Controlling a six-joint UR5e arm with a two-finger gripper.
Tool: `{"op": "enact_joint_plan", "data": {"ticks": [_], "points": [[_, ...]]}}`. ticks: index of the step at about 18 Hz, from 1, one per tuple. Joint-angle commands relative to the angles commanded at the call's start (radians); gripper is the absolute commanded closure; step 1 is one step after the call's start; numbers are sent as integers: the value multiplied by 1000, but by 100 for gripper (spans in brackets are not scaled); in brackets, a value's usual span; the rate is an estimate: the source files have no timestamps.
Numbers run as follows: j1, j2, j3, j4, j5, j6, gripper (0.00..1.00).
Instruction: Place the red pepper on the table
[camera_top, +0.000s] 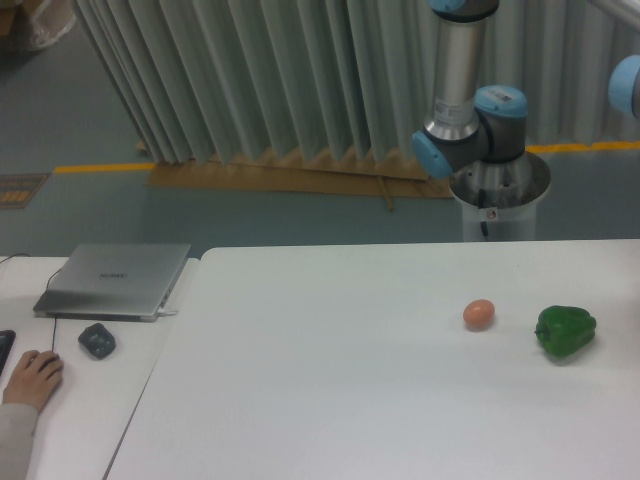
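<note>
Closed grey laptop (115, 279) and a hand (33, 379) on narrow side desk at left. Large white desk (330, 390): orange-brown egg (479, 314), glossy green pepper (565, 332) near it. Red pepper, end effector out of frame.

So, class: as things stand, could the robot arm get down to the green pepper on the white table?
Probably yes. The green pepper sits alone on the white table, apart from the egg, with nothing over it. The arm's base stands just behind that side. The gripper is out of view, so its state is unknown.
</note>
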Motion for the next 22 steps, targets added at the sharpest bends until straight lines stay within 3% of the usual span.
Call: {"op": "enact_joint_plan", "data": {"ticks": [5, 18, 20, 22], "points": [[11, -32, -3, 37, -2, 0, 0], [46, -38, 9, 37, -6, 14, 0], [96, -37, -23, 28, -3, 75, 0], [107, -42, -47, 8, -2, 269, 0]]}}
